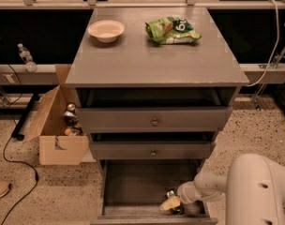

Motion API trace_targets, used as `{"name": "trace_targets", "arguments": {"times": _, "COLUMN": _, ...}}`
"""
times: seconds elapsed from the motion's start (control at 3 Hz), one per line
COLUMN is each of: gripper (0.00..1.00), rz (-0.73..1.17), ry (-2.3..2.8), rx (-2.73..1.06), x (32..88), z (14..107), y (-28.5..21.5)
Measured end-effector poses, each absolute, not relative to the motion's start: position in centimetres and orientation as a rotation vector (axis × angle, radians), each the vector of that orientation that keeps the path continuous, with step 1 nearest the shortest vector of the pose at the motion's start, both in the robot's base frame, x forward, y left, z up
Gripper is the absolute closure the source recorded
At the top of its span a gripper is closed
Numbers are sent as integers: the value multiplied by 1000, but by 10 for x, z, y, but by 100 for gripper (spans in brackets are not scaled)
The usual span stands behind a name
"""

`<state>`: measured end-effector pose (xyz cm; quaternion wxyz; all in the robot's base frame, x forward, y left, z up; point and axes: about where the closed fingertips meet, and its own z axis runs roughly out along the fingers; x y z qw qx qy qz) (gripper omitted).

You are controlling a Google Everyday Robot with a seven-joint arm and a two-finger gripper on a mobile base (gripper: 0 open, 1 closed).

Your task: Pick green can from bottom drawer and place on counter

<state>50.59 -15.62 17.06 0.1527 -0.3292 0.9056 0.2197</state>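
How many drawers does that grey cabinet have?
3. The top drawer and middle drawer sit under the counter. The bottom drawer is pulled out, with the robot's tool inside at its front right. None seems hidden.

lab | speckled floor (53,198), loose cable (36,176), cardboard box (63,150) | gripper (172,204) in bottom drawer (133,186)

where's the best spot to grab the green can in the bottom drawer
Probably across its round body, from above: the green can sits at the front right of the bottom drawer, whose walls block side approaches. The pincer is right at it.
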Motion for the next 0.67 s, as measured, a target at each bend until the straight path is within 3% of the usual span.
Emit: {"name": "trace_targets", "arguments": {"times": 0.67, "gripper": 47, "rz": 593, "ry": 2617, "rx": -888, "x": 523, "z": 144, "y": -156}}
